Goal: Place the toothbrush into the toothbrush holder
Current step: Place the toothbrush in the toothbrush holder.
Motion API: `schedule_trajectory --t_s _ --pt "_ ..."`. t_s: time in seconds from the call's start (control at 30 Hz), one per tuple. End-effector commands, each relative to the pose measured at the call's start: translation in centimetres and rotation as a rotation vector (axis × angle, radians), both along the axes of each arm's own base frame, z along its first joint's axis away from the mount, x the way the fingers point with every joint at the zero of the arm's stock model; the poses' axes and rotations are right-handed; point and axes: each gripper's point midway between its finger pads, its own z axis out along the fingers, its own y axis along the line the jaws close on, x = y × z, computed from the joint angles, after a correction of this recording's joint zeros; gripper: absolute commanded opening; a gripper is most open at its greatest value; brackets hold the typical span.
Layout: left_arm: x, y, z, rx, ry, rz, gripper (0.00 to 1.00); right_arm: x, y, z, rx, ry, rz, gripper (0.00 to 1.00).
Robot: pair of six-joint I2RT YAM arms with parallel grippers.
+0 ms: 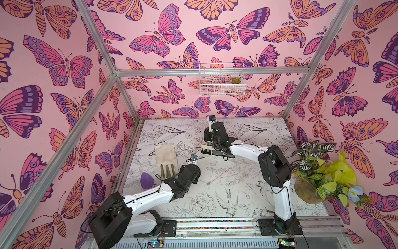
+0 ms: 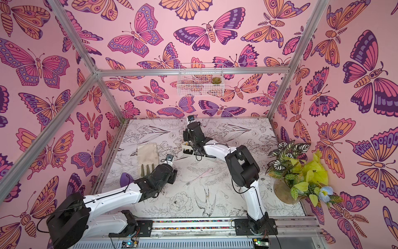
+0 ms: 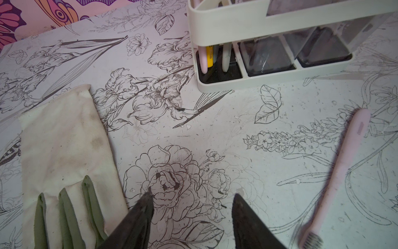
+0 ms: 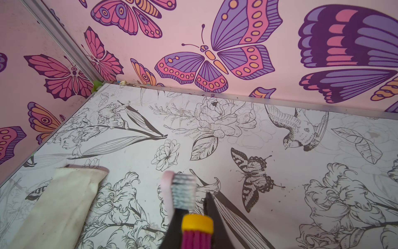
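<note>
Here right arm (image 1: 243, 151) over toothbrush holder (image 3: 215, 30), right jaws pinching toothbrush (image 4: 183, 189); left jaws part-open.

Toothbrush holder (image 1: 203, 148) on bench (image 1: 247, 194), mid-width, twd the back. Slot section at its L end w/ handles standing in it, two cups to the R. R gripper (image 4: 191, 202) right above slot end, a toothbrush (image 4: 183, 189) head-up betw its fingers. Second toothbrush (image 3: 342, 172) lies flat on bench in front of holder, apart from it. Glove (image 1: 166, 157) L of holder. L gripper (image 3: 191, 194) over bench just R of glove's finger end. Sponge (image 1: 146, 180) just L of that end. Plant (image 1: 316, 170) at bench's R edge. Wire basket (image 1: 221, 88) on back wall, succulent (image 1: 235, 80) in its R end.
</note>
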Motion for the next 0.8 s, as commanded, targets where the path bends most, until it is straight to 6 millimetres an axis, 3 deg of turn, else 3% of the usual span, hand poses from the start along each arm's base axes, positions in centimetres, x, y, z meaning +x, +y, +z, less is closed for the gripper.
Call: schedule_trajectory --t_s 0.0,0.17,0.4,0.53,0.77 --pt "0.4 -0.1 0.5 -0.020 -0.004 0.011 0.60 -0.9 -2.1 -4.3 -0.118 0.115 -0.049 0.00" --pt "0.4 -0.2 0.3 -0.019 0.002 0.007 0.60 -1.0 -2.2 -5.1 -0.149 0.131 -0.044 0.00" --pt "0.5 -0.2 0.2 -0.013 0.003 0.010 0.60 -1.3 -2.2 -4.2 -0.119 0.097 -0.040 0.00" --pt "0.5 -0.3 0.1 -0.013 0.008 0.006 0.61 -1.3 -2.3 -3.9 -0.122 0.091 -0.038 0.07" --pt "0.5 -0.3 0.1 -0.012 0.008 0.009 0.61 -1.5 -2.3 -3.4 -0.110 0.075 -0.032 0.10"
